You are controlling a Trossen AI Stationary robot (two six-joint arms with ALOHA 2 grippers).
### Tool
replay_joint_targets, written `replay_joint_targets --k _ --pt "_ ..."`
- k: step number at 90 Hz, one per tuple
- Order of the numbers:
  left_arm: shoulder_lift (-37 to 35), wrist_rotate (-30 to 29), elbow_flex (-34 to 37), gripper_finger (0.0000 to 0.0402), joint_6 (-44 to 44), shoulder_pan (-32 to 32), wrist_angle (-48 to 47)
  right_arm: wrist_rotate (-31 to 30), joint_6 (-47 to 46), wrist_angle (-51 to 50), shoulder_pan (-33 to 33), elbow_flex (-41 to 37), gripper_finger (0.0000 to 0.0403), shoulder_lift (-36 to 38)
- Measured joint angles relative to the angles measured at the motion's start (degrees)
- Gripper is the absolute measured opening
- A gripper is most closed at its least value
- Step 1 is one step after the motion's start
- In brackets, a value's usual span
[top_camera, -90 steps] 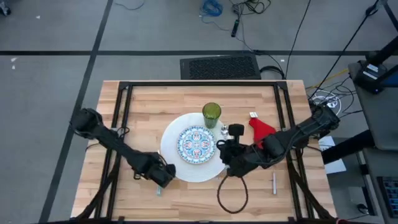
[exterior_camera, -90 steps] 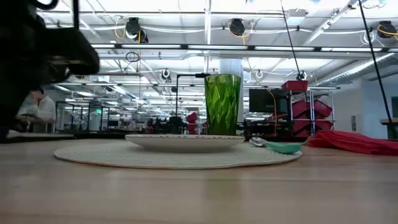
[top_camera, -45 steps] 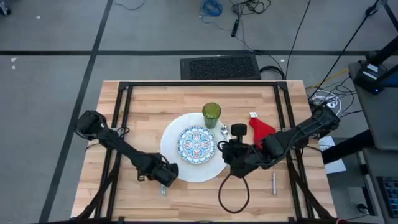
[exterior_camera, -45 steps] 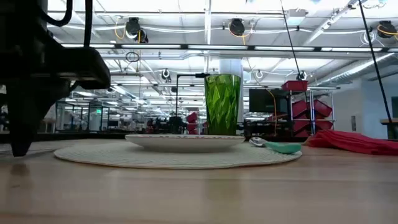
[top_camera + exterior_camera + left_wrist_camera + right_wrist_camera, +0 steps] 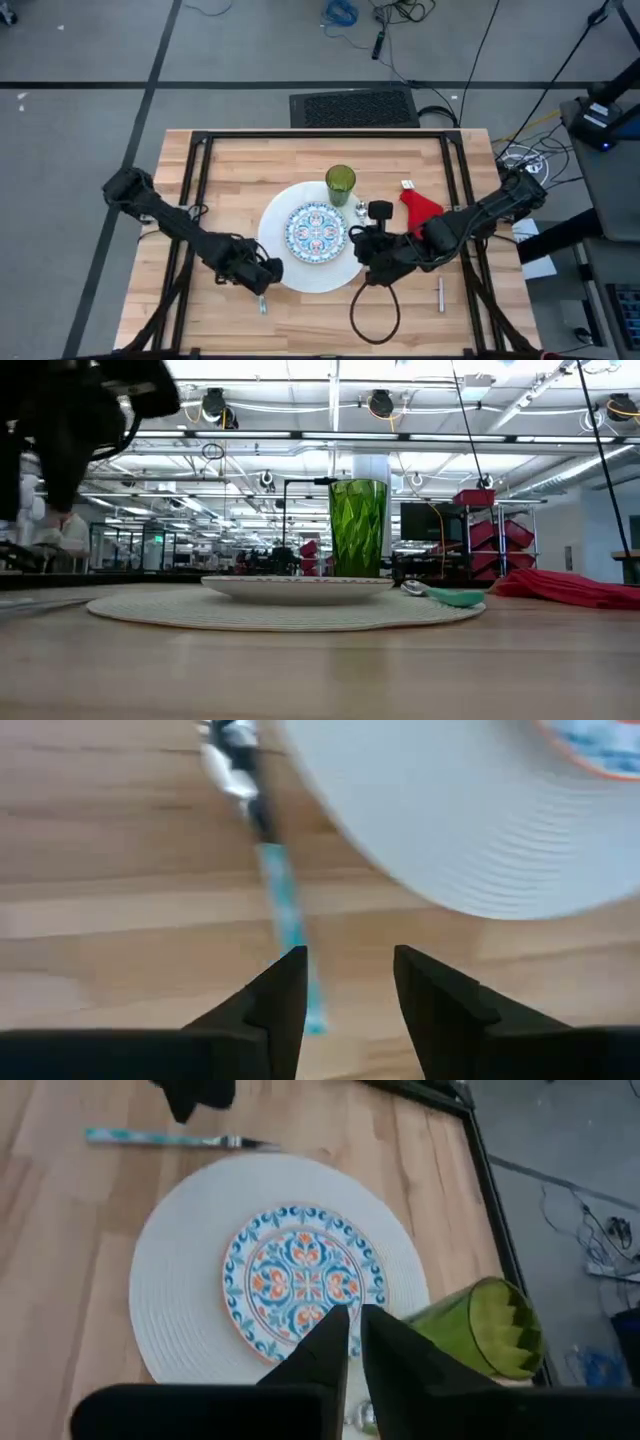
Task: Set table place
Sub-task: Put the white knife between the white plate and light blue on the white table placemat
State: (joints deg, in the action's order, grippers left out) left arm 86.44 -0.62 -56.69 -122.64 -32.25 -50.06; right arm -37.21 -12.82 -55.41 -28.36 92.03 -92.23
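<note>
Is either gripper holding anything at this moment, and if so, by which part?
Nothing is held. The left gripper is open above the table, with the teal-handled utensil lying loose beside the white mat. The right gripper hovers shut and empty over the patterned plate.

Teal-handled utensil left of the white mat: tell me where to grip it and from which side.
Grip the teal-handled utensil mid-handle, coming straight down from above. It lies flat on the table, apart from the white mat, so only a top-down pinch across its narrow width looks workable. The left gripper is open close by.

Bright even overhead light, soft shadows, left wrist view motion-blurred — ceiling lamps glaring
</note>
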Motion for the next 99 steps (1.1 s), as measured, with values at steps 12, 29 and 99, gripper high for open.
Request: replay_joint_targets --k 12,29,99 --pt "2.07 -0.11 1.42 0.0135 -0.02 -0.11 0.66 -0.03 0.0 0.81 0.33 0.0 0.0018 -0.01" --pt "5.09 -0.07 5.93 0.0135 -0.34 -0.02 9.42 -0.04 0.0 0.78 0.69 0.0 0.0018 -0.02" --pt "7.93 0.29 6.97 0.0048 0.59 0.26 11.45 -0.19 0.15 -0.86 1.77 0.0 0.0018 -0.02"
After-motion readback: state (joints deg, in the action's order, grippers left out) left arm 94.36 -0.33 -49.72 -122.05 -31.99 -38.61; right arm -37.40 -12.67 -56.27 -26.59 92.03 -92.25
